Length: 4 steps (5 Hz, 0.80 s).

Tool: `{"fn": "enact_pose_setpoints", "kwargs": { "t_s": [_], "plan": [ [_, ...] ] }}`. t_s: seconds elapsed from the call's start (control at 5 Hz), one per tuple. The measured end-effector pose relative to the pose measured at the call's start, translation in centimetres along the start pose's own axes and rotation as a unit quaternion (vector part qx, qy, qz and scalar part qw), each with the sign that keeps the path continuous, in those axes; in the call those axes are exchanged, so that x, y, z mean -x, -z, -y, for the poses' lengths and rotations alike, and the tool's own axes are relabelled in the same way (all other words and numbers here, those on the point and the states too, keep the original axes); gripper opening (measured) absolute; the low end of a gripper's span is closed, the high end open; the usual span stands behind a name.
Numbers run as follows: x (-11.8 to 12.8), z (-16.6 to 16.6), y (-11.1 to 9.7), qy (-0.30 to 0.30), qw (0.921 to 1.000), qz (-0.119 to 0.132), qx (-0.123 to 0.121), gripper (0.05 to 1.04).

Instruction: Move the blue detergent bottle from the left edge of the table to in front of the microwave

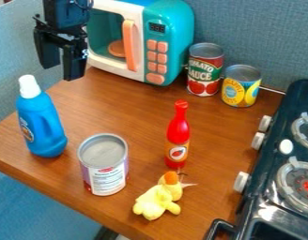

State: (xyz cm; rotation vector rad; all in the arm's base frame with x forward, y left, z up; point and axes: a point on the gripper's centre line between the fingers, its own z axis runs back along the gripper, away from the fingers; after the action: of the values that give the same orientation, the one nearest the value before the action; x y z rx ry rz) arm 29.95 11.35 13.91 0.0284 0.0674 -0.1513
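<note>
The black end effector (62, 71) hangs high up at the left, in front of the toy microwave (172, 26). Its 2 fingers are apart, with a gap between them, and they hold nothing.

The blue bottle (42, 124) stands up on the brown tabletop (141, 110), lower in the view than the end effector. It has a white cap (29, 86). The microwave sits at the back, with an orange handle (129, 45) and an orange plate (117, 48) inside.

Just right of the microwave stand 2 cans: a red and green can (204, 70) and a yellow and blue can (241, 86). Near the front is a big can (106, 171) with a white and purple label. The red bottle (178, 140) stands up near the middle. Just in front of it is a yellow soft toy (157, 201) with an orange bit on top. The black stove (269, 173) is on the right.
</note>
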Motion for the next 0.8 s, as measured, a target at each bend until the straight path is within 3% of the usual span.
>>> {"fn": "enact_pose_setpoints", "kwargs": {
  "t_s": [0.2,0.8],
  "plan": [
    [0.1,0.1,0.9,0.002,0.9999,-0.014,0.007,1.001],
    [1.7,0.1,-0.3,0.02,0.9993,0.007,-0.03,1.001]
  ]
}}
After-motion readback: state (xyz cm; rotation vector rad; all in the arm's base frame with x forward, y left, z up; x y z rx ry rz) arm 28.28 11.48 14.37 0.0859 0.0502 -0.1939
